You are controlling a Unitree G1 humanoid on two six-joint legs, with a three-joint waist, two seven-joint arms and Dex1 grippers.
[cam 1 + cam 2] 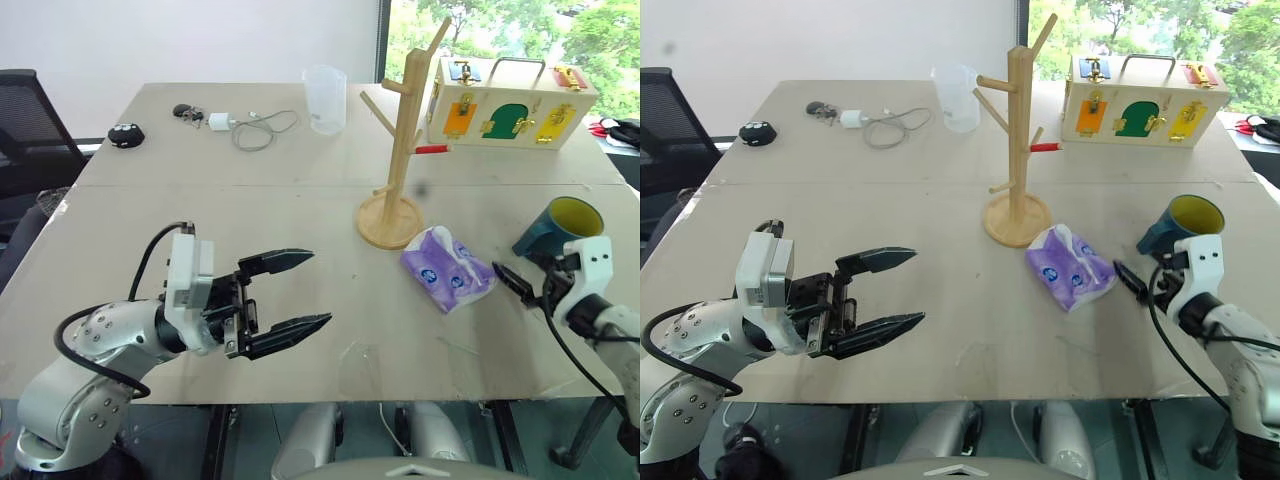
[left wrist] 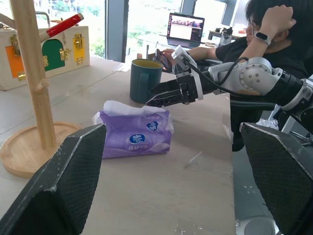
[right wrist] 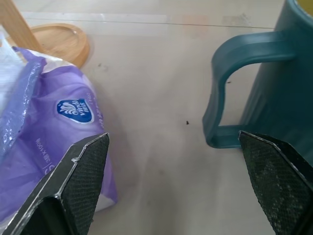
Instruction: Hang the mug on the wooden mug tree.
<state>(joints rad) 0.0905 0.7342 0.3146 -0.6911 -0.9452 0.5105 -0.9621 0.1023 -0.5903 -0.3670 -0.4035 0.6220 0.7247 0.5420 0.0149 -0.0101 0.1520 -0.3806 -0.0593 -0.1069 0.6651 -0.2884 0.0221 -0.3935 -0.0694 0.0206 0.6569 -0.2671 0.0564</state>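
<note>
Glossy teal ceramic mug is seen upright at table's right edge, loop handle facing right gripper, jaws spread wide, nothing held; left gripper also wide, empty; light-wood mug tree stands mid-table, far left of mug

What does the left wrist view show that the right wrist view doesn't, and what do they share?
Left wrist view alone: the right gripper with jaws open beside the mug, the mug tree's pole and red-tipped peg, the cream box, a laptop and a seated person.
Right wrist view alone: the mug's loop handle close up.
Both: the teal mug, the purple tissue pack and the mug tree's round base.
</note>
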